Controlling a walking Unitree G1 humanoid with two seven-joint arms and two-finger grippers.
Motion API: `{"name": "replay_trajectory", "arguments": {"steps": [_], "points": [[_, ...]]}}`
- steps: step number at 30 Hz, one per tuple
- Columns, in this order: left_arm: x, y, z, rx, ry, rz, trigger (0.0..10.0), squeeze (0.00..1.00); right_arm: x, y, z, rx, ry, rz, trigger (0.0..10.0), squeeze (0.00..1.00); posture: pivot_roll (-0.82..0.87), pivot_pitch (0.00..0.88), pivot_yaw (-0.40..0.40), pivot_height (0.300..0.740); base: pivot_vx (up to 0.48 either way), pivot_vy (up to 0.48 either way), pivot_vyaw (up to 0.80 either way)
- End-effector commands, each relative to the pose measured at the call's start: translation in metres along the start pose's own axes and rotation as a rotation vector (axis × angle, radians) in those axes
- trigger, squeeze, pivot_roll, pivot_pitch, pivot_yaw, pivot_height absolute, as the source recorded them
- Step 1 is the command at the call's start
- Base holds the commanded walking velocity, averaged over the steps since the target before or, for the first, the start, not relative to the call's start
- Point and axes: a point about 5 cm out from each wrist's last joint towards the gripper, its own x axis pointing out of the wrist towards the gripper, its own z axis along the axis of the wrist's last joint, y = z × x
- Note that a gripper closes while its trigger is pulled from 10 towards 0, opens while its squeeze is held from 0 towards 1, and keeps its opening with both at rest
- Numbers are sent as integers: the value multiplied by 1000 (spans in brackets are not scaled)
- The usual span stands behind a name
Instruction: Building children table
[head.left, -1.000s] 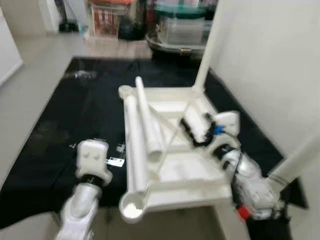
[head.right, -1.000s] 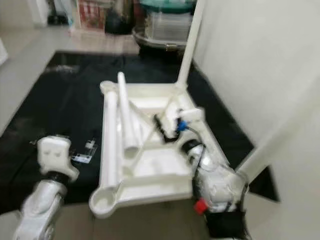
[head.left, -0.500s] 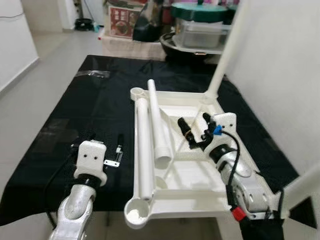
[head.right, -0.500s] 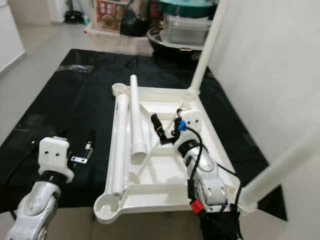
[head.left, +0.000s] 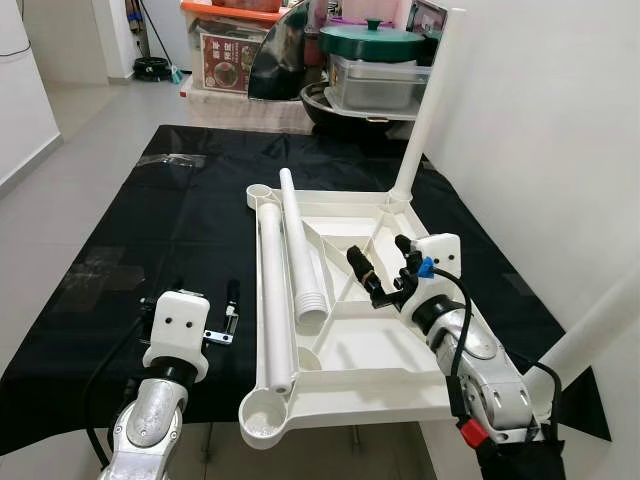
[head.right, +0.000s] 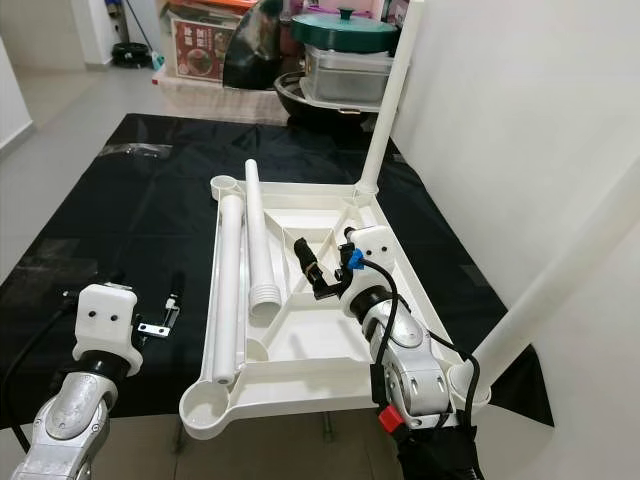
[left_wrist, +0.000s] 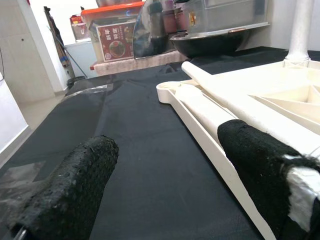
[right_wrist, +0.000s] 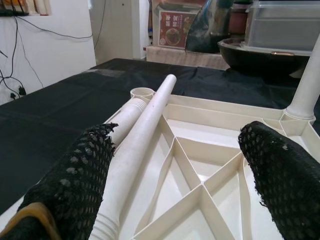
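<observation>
Right claw (head.left: 382, 272) spread wide, hovering over upturned tabletop (head.left: 380, 345); two loose legs (head.left: 300, 250) lay just to its left. Left claw (head.left: 205, 300) spread over black mat (head.left: 150, 220), left of tabletop

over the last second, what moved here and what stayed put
Mostly the camera: the view shifted and cleared from blurred to sharp. The right hand stayed open over the upturned table top. The left hand stayed open over the black mat. The two loose legs still lie where they were; nothing was grasped or released.
</observation>
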Motion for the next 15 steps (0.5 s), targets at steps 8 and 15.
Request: {"name": "replay_trajectory", "arguments": {"steps": [8, 15], "points": [[0, 0, -5, 15, 28, -8, 10000, 0, -1, 0, -10, -40, 54, -1, 10000, 0, 54, 0, -111, 740, 0, 0, 0], [0, -1, -5, 19, 29, -10, 10000, 0, 0, 0, -11, -40, 57, -3, 10000, 0, 55, 0, -112, 740, 0, 0, 0]]}}
